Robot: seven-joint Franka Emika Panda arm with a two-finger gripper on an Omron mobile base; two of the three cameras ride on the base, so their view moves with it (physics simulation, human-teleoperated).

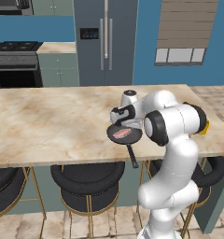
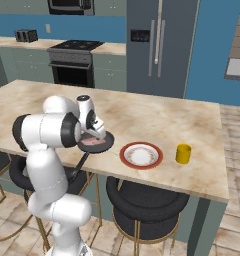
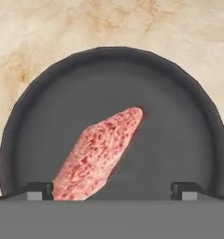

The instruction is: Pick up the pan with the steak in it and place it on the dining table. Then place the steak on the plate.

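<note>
Gripper spread fully wide, nothing held; in the hand view one fingertip sits at 7 o'clock, the other at 5 o'clock, both just over the pan's near rim; gripper poised directly above the pan; steak lies flat inside the pan, a slanted slab running from centre toward 7 o'clock, its lower end next to the 7 o'clock fingertip, contact not clear.

Right base view: pan rests on the desk near its front edge, handle sticking out past the edge toward 7 o'clock; steak pink within it; plate just beside the pan at 3 o'clock, not touching; yellow cup beyond the plate, again at 3 o'clock.

Left base view: pan under the hand; black stools below the desk edge.
</note>
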